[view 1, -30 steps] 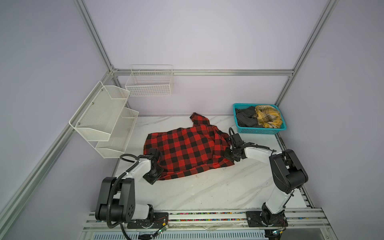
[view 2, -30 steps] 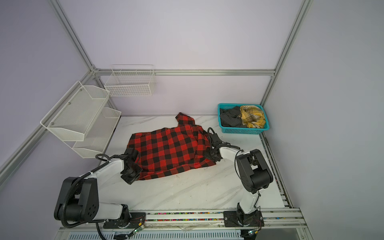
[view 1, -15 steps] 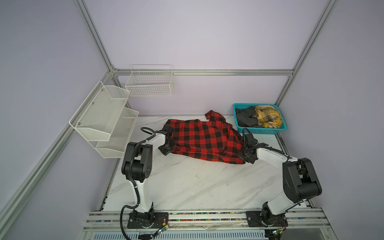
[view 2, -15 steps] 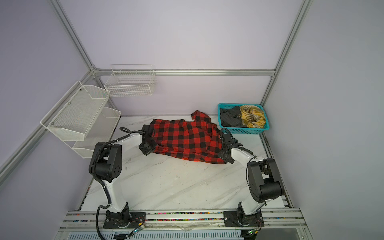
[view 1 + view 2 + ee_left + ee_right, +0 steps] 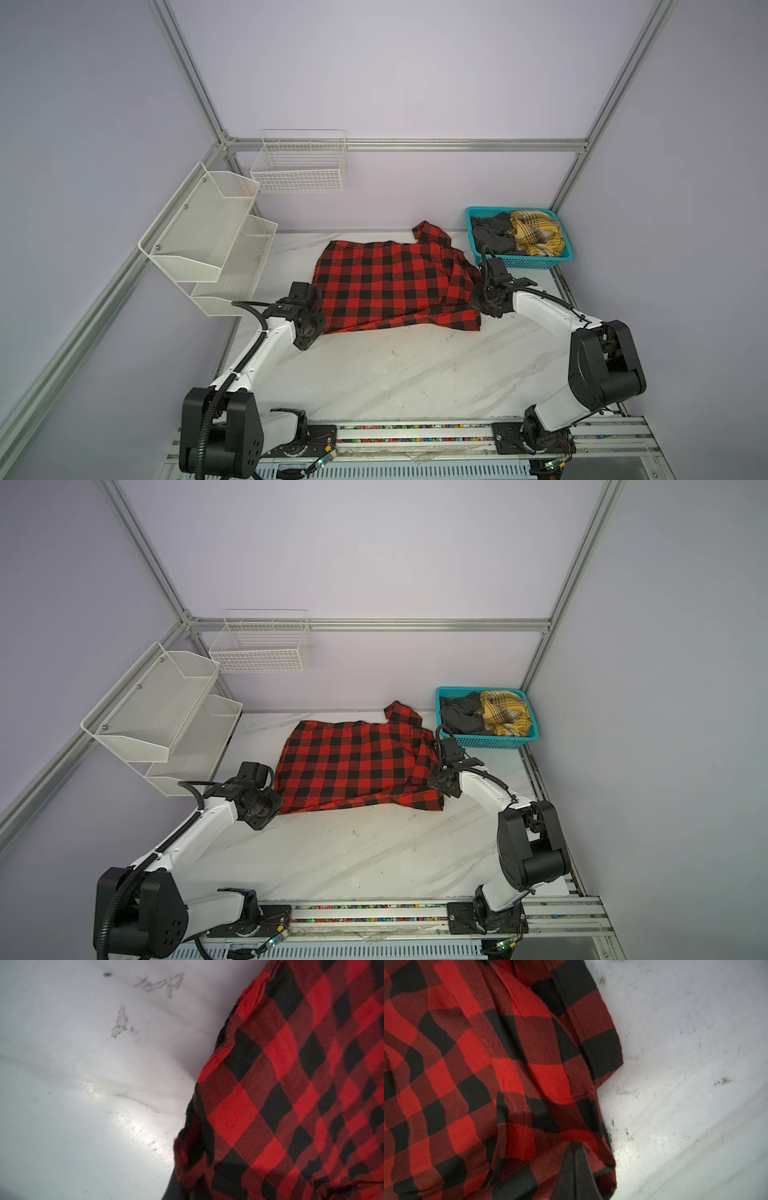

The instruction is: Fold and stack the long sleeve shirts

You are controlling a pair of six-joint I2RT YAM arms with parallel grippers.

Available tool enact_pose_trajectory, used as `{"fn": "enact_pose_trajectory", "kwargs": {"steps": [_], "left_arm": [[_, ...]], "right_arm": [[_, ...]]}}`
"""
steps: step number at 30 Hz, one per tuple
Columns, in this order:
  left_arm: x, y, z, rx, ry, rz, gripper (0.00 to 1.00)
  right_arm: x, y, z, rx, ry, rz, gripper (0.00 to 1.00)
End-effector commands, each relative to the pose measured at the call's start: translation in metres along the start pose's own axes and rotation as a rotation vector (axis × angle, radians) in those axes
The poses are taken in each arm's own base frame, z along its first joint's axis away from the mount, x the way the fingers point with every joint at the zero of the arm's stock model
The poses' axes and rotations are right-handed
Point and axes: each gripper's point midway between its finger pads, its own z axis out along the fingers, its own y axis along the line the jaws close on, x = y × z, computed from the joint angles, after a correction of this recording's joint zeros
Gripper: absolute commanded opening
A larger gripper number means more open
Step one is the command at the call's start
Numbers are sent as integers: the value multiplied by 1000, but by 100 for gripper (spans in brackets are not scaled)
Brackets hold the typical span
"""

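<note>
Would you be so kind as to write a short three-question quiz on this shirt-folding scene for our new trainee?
1. True or false: the red-and-black shirt lies on the table, outside the teal basket.
2. What is in the teal basket? A) a yellow plaid shirt and a dark grey shirt; B) a white towel; C) nothing.
3. Fill in: the left claw and the right claw are both shut on the ___ shirt.
Key: 1 true; 2 A; 3 red-and-black.
</note>
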Motion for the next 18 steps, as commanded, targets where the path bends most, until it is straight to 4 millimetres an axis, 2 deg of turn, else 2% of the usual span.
{"fn": "enact_pose_trajectory", "kwargs": {"steps": [1, 6, 9, 13, 14, 18], "left_arm": [[10, 75, 13, -241, -36, -66, 0], [20, 93, 10, -269, -30, -68, 0], [23, 91, 7, -234, -27, -73, 0], [23, 69, -8, -164, -17, -39, 0], [19, 62, -16, -145, -35, -27, 0], [-1, 31, -45, -59, -105, 14, 0]], "right_arm": [[10, -53, 4, 191, -9, -10, 0], [26, -64, 1, 199, 5, -14, 0], [28, -66, -10, 185, -8, -19, 0], [31, -55, -26, 122, -11, -33, 0], [26, -47, -39, 78, -40, -27, 0], [10, -32, -64, 16, -96, -3, 0]]}}
